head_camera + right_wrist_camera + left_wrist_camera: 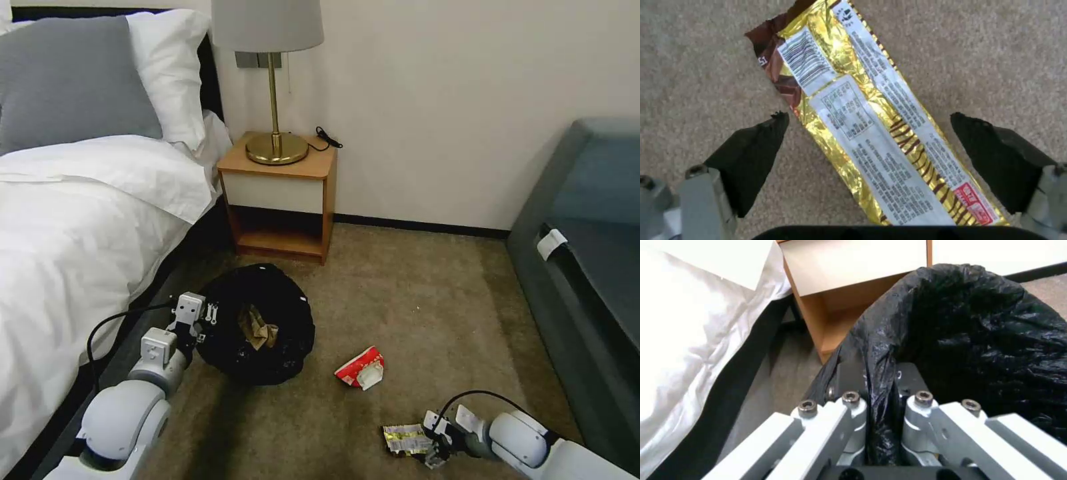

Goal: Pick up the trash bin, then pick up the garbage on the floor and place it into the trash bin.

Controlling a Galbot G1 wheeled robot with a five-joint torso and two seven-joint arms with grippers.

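Trash bin (280, 300): on the carpet (413, 293) beside the bed (73, 220), just in front of the nightstand (280, 193). Lined with a crinkly black bag (978, 326) folded over the rim. Seen from above in the head view, mouth open upward. Holds a crumpled brown paper bag (257, 328) inside.

Left end effector (198, 317): at the bin's rim on the side nearest the bed. In the left wrist view, fingers (849, 380) closed tight on a pinched fold of the black liner at the rim, one finger outside and one inside.

Red-and-white crushed packet (360, 369): lying on the carpet to the right of the bin, apart from it, touched by nothing.

Snack wrapper (405, 439): flat on the carpet, nearer the robot than the red-and-white packet. Gold foil with white printed panels, a barcode and a brown end, as seen in the right wrist view (876, 133).

Right end effector (437, 448): low over the carpet at the wrapper's right end. In the right wrist view, spread wide, black fingertips (758, 150) standing either side of the wrapper, which runs diagonally between them. Fingertips clear of the foil; nothing gripped.

Surroundings: brass lamp (275, 93) with grey shade on the nightstand; black cable (327, 139) beside the lamp base; grey sofa (587, 267) at the right edge.
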